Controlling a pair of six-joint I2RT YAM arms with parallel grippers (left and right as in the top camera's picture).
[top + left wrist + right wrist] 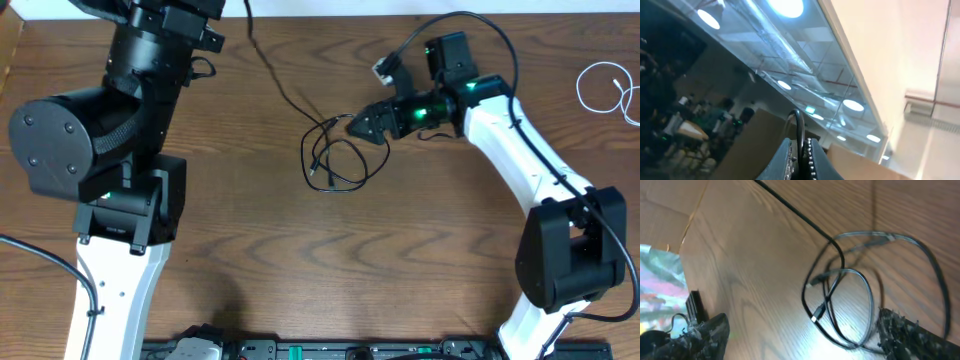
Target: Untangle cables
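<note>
The black cable lies in a small tangle of loops (pixel 306 152) at the table's middle, and one strand runs up and left off the top edge. My left gripper (pixel 801 155) is raised, points at the ceiling, and is shut on a black cable strand (pixel 801 125). My right gripper (pixel 365 125) is open at the tangle's upper right edge. In the right wrist view its fingers (pixel 805 340) straddle the loops (pixel 810 223), with two plugs visible inside the coil. The white cable (pixel 605 85) lies coiled apart at the far right.
The wooden table (pixel 250 260) carries both cables. My left arm's bulky body (pixel 110 130) covers the left side. The right arm's white links (pixel 530 150) run down the right side. A black equipment bar (pixel 330 350) lines the front edge.
</note>
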